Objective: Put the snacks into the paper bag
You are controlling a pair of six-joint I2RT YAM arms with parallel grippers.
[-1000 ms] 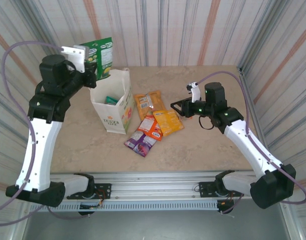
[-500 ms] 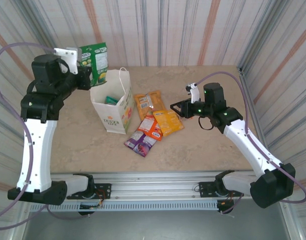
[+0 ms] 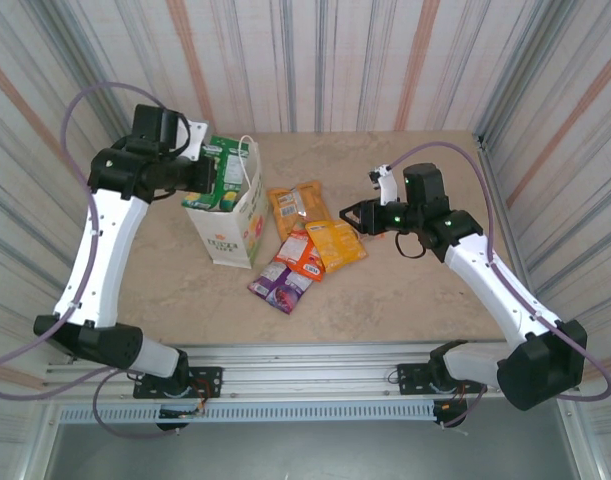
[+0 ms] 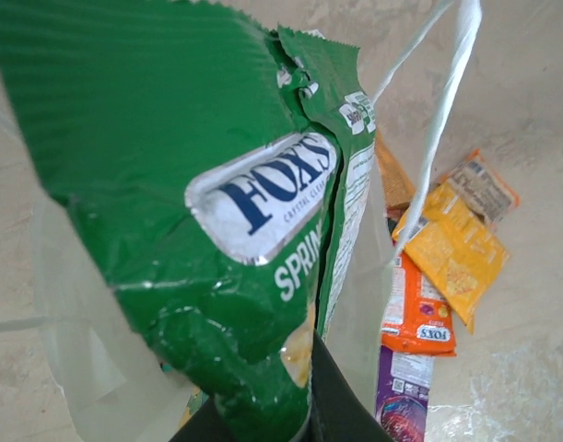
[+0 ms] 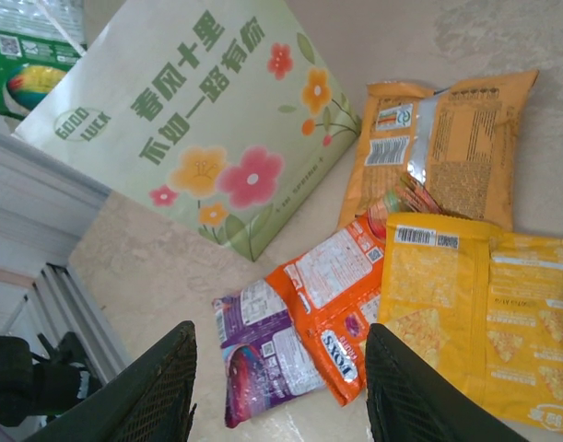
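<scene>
Left claw: clamped on one end of the green glossy foil packet.
Packet position: just ahead of the claw, at the mouth of the white printed paper bag.
Handling: judged light, crinkly and slippery; pinch the sealed edge.
Right claw: part open, empty, above the loose flat glossy packets.

One paper bag is standing on the table. Six snacks are showing. One green packet is hanging at the bag's mouth, and five are lying heaped at 3 o'clock of the bag. There, two orange packets are sitting at 12 and 3 o'clock, one red-orange packet in the middle and one purple packet at 7 o'clock. One slim bar is poking out between the orange ones.
</scene>
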